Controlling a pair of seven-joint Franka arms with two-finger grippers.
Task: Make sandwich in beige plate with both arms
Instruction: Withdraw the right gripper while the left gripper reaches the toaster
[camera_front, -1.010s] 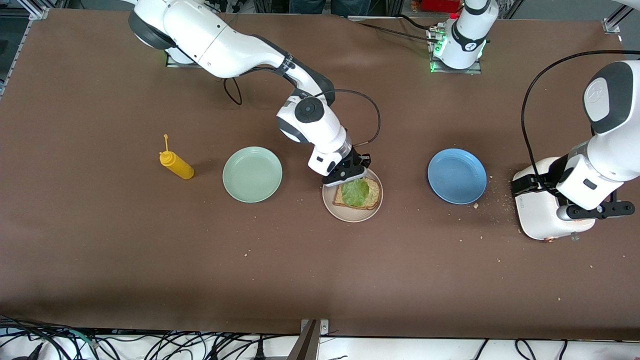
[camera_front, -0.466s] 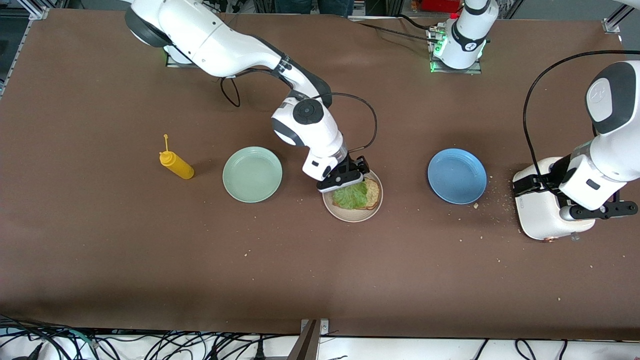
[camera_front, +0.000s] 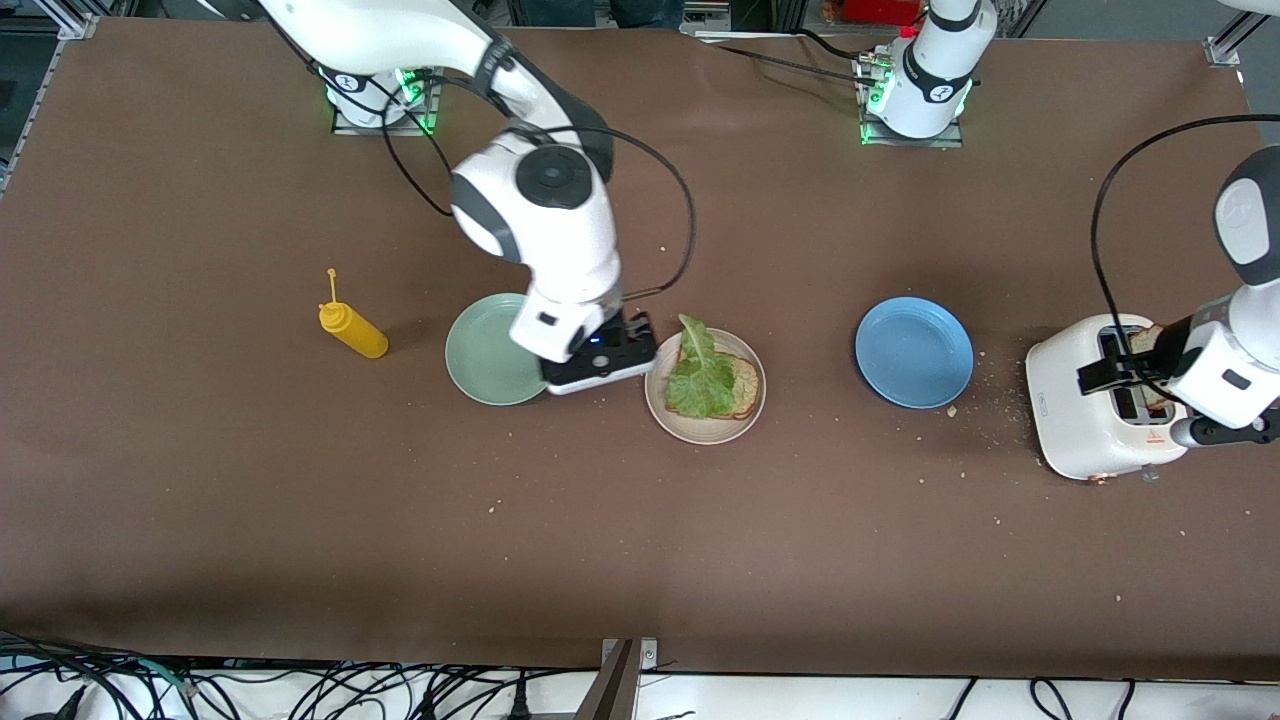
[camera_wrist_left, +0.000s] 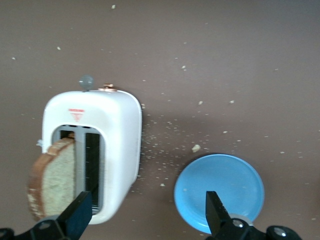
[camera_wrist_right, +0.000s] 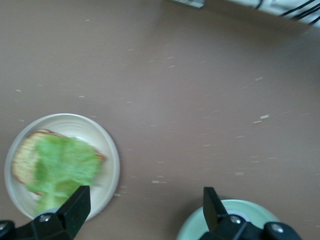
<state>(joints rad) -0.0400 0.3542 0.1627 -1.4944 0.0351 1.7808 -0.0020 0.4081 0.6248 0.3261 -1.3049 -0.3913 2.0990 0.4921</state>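
Beige plate (camera_front: 704, 428) on tabletop (camera_front: 640, 560), between mint-green plate (camera_front: 480, 352) and blue plate (camera_front: 914, 352). On it one bread slice (camera_front: 742, 388) with lettuce leaf (camera_front: 700, 376) on top, leaf stem sticking past the plate rim. Right tool (camera_wrist_right: 144, 212) empty, fingers apart, up in the air over the gap between beige plate and mint-green plate. Left tool (camera_wrist_left: 146, 214) fingers apart, empty, over white toaster (camera_front: 1072, 420) at the left arm's end of the tabletop; second slice (camera_wrist_left: 50, 177) stands in a toaster slot. Yellow bottle (camera_front: 352, 330) beside mint-green plate
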